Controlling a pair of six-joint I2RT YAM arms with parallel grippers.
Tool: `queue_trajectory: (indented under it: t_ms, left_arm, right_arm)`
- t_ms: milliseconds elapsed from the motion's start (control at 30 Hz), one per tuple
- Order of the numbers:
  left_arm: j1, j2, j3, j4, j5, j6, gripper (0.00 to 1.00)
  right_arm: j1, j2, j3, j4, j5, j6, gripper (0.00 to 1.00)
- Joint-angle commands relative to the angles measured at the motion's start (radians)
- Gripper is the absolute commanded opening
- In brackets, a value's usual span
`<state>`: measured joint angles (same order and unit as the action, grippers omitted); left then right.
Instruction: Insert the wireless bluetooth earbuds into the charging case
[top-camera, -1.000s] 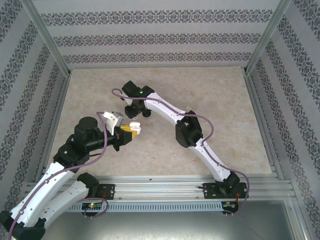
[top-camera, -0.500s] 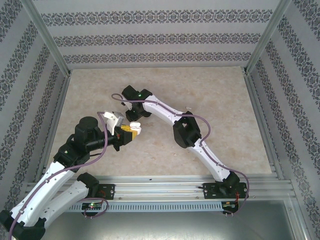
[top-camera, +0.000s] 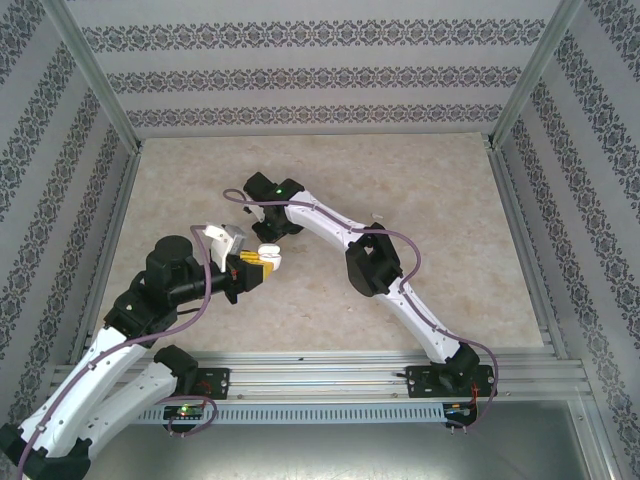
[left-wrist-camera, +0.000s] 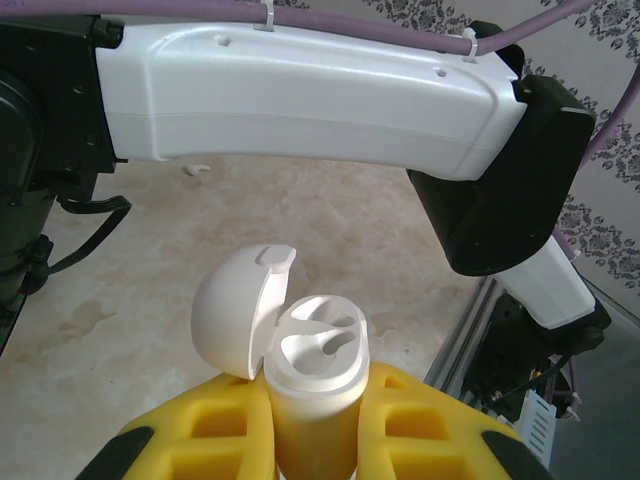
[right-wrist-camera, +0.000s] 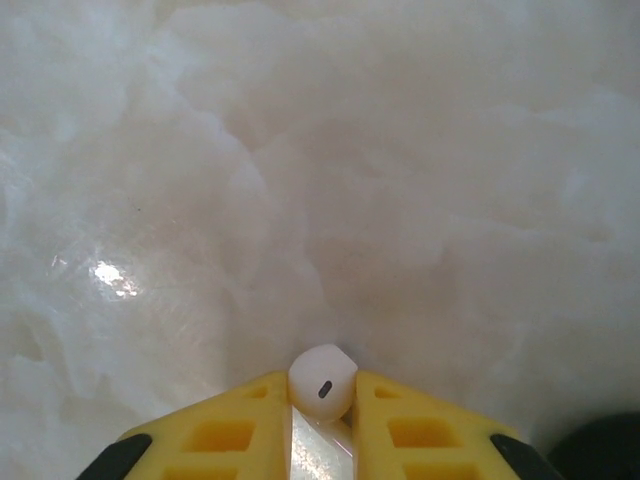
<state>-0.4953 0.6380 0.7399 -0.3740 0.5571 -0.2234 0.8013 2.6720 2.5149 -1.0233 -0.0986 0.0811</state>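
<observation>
The charging case (left-wrist-camera: 318, 345) is gripped upright in the closed left hand (left-wrist-camera: 315, 425), its lid (left-wrist-camera: 235, 320) swung open to the left, near the middle of the pale marbled surface (top-camera: 450, 200). Nearby, a white earbud (right-wrist-camera: 322, 381) is pinched in the narrowed right hand (right-wrist-camera: 322, 410), close over that surface.

text: none legible | labels: none | numbers: none | signs: none

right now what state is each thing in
case, lid flipped open, both sockets empty
earbud, outside the case, pinched between fingers
left hand, shut on the case
right hand, shut on the earbud
</observation>
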Motion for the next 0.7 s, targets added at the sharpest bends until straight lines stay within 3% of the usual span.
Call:
queue_trajectory:
  t_ms: [0,400,667]
  left_arm:
    - [0.012,-0.023,-0.010,0.043,0.021,-0.028,0.00]
    - [0.011,0.018,-0.007,0.108,0.058,-0.052,0.00]
    - [-0.007,0.112,-0.023,0.234,0.084,-0.087,0.00]
  right_arm:
    - [0.013,-0.059,-0.073,-0.075,-0.029,0.046,0.17]
    - [-0.037,-0.513,-0.702,0.242,-0.133,0.283,0.17]
    - [-0.245,-0.848,-1.337,0.460,-0.174,0.560,0.19]
